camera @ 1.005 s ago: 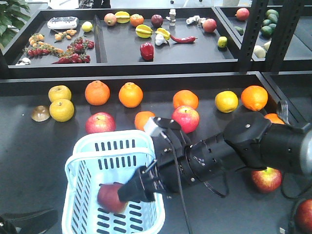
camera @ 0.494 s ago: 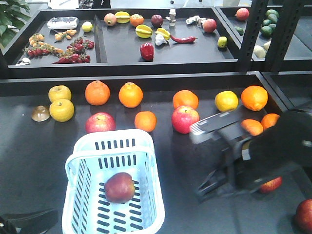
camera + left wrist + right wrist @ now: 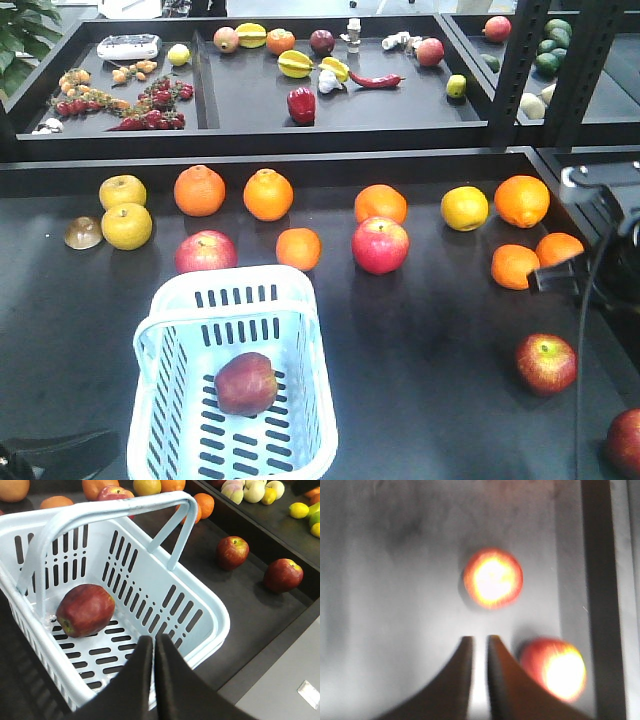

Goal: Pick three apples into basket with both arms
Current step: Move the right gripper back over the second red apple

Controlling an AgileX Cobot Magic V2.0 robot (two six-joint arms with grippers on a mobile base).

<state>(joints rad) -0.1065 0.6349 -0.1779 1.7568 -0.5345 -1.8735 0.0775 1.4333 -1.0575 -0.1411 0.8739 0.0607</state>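
A dark maroon apple, yellow-green near its stem, lies on the slotted floor of the pale blue basket, ahead-right of the left gripper, whose jaws are pressed together, empty. The right gripper has its jaws a slit apart, empty, with a blurred red apple on its near side to the left and a second red apple to the right.

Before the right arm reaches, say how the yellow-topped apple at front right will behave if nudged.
The apple is round and rests free on the flat table, so a nudge would probably roll it. Its skin shines, so it may slip in a loose grip. It looks firm, likely keeping its shape.
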